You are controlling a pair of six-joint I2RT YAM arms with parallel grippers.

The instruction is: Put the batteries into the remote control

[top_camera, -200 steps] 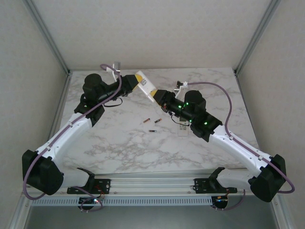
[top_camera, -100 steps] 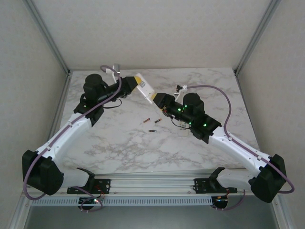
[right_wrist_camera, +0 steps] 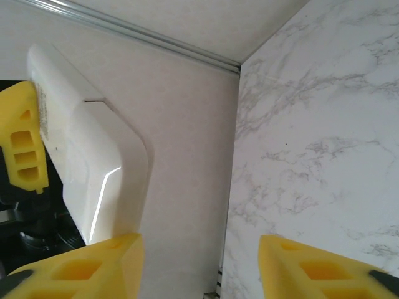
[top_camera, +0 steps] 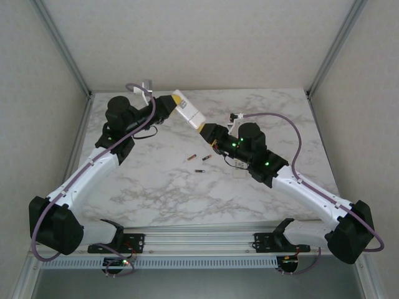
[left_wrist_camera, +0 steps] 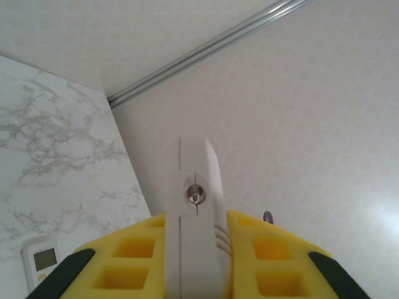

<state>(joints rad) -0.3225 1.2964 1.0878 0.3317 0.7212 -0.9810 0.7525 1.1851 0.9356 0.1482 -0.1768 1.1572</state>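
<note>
The white remote control (top_camera: 190, 114) is held up off the table with my left gripper (top_camera: 175, 104) shut on its near end. In the left wrist view the remote (left_wrist_camera: 194, 205) stands edge-on between the yellow fingers (left_wrist_camera: 124, 261), a small screw showing on its side. My right gripper (top_camera: 206, 130) is open at the remote's far end; in its wrist view the remote (right_wrist_camera: 81, 168) lies left of the open jaws, beside the left finger (right_wrist_camera: 81, 274) and not between them. Three batteries (top_camera: 199, 160) lie on the marble table (top_camera: 162, 187) below the grippers.
A second small white remote with a screen (left_wrist_camera: 38, 260) lies on the table, partly under my right arm (top_camera: 240, 169). Pale walls and metal frame posts (top_camera: 59, 43) close in the table at the back and both sides.
My left gripper has drawn the remote a little to the left. My right gripper has moved down a little, staying open at the remote's far end.
</note>
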